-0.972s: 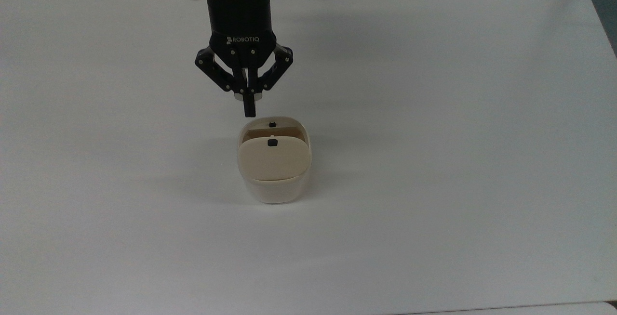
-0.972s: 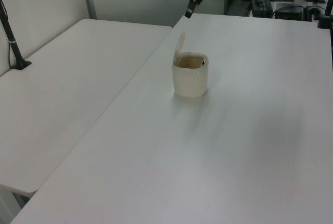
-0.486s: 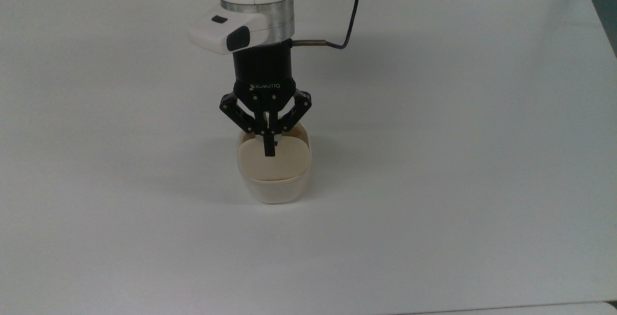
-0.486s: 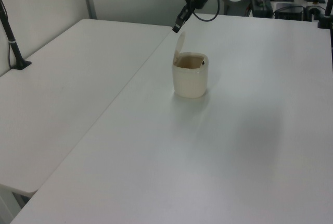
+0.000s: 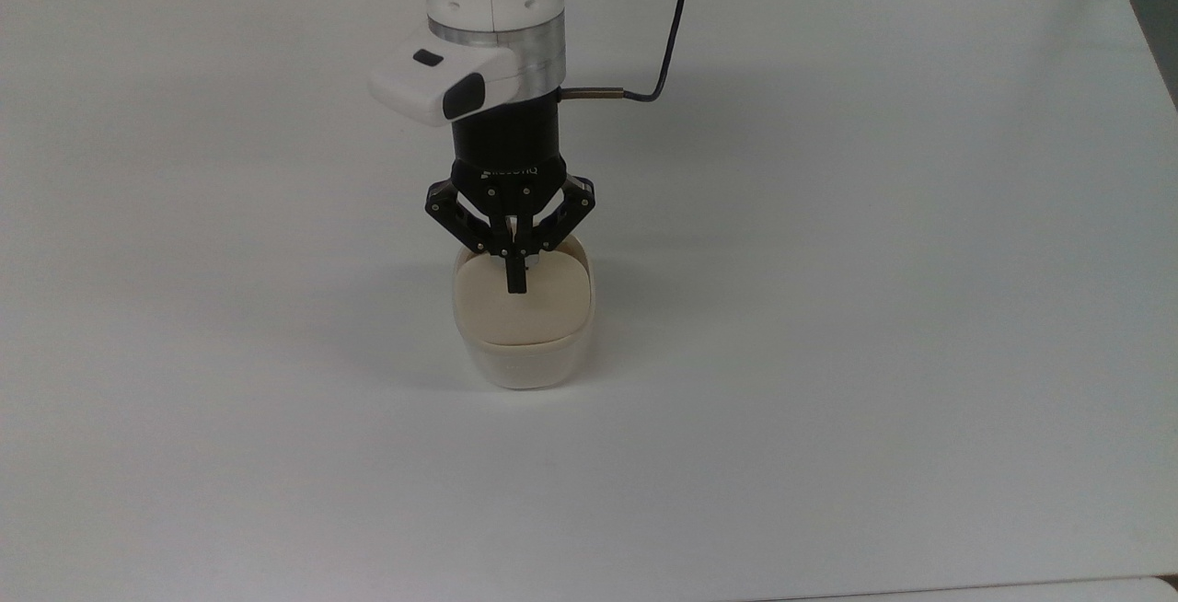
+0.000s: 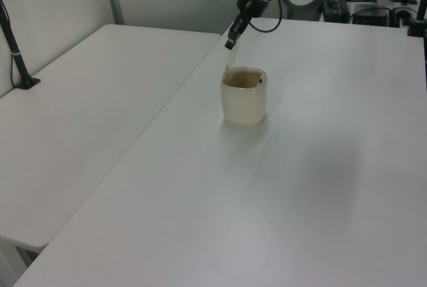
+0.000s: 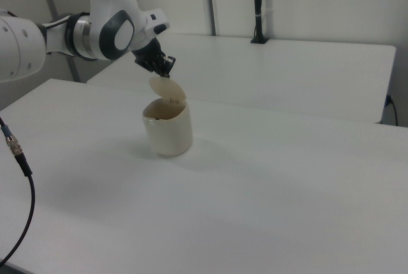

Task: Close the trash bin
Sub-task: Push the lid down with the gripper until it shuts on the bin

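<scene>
Trash bin (image 5: 525, 344) stands mid-bench (image 5: 828, 307), unclosed: its lid (image 7: 167, 89) is raised, tilted up over the mouth. Clenched, empty, the pincer (image 5: 517, 284) presses its tip against the lid's top; pushing down remains.

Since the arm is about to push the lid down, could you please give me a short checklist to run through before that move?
1. Lid not yet closed: ok. It stands raised on its hinge above the trash bin.
2. End effector shut for pushing: ok. The fingers are together.
3. End effector at the lid: ok. In the right view it sits at the lid's upper edge; actual contact: cannot tell.
4. Bin upright and stable on the table: ok.
5. Opening free of anything blocking the lid: cannot tell. The inside is only partly seen.
6. Cable away from the bin: ok.
</scene>
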Robot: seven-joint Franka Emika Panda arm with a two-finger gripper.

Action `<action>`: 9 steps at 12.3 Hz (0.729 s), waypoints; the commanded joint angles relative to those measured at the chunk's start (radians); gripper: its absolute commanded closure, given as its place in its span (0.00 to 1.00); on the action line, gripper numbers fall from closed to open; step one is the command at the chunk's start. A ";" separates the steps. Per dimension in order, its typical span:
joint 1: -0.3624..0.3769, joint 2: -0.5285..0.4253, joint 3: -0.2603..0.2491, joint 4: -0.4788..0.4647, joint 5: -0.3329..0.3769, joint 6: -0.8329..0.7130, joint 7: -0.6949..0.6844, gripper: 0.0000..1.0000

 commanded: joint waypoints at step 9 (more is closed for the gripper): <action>0.016 0.008 -0.007 -0.035 -0.073 -0.252 0.000 1.00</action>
